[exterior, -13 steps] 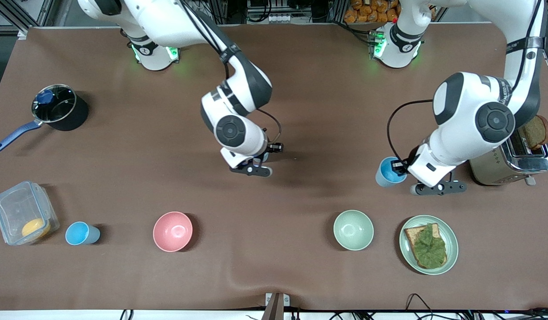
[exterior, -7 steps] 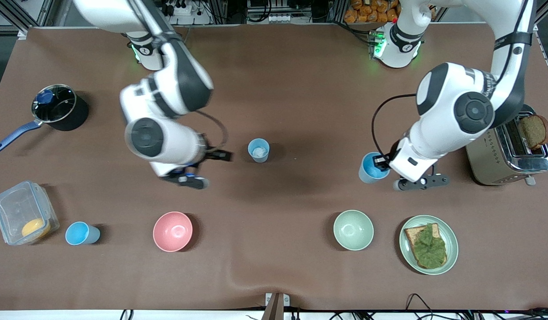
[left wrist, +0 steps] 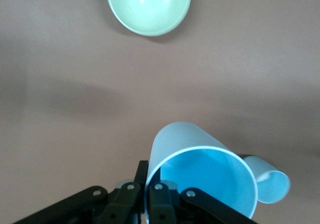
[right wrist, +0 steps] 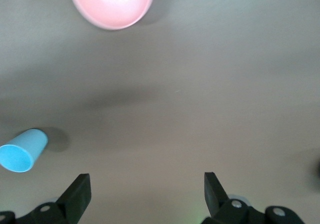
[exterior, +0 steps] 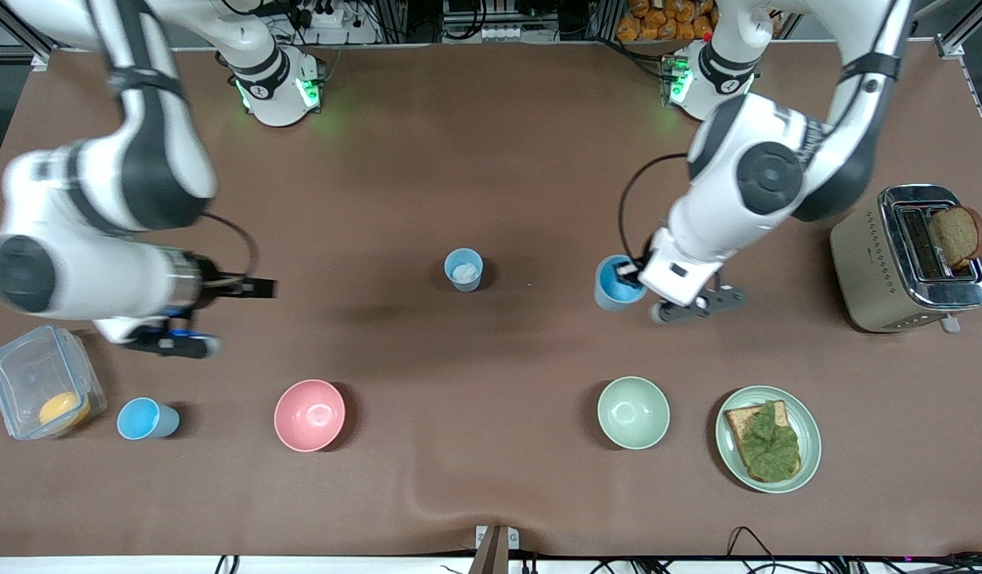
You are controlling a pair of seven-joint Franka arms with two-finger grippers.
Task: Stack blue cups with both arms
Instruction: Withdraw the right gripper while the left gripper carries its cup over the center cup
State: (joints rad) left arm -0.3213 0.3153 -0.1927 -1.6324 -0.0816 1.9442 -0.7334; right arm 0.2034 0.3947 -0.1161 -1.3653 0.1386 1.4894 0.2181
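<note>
Since 0.5 s ago, both arms have travelled toward the right arm's end of the table. The left gripper (exterior: 628,281), clamped on the rim of 1 blue cup (exterior: 616,283), now holds it in the air close to the standing cup (exterior: 464,269) at mid-table; the wrist view shows that paler cup (left wrist: 267,179) just past the carried one (left wrist: 202,174). We judge the next move to be centring over it and lowering in.

The right gripper (exterior: 180,333), fingers spread wide and empty, has swung out near the clear food container (exterior: 41,381). The 3rd cup (exterior: 144,418) stands nearer the front camera than this gripper, beside the container, with the pink bowl (exterior: 309,414) further along. We judge the saucepan the right arm's next pick.
</note>
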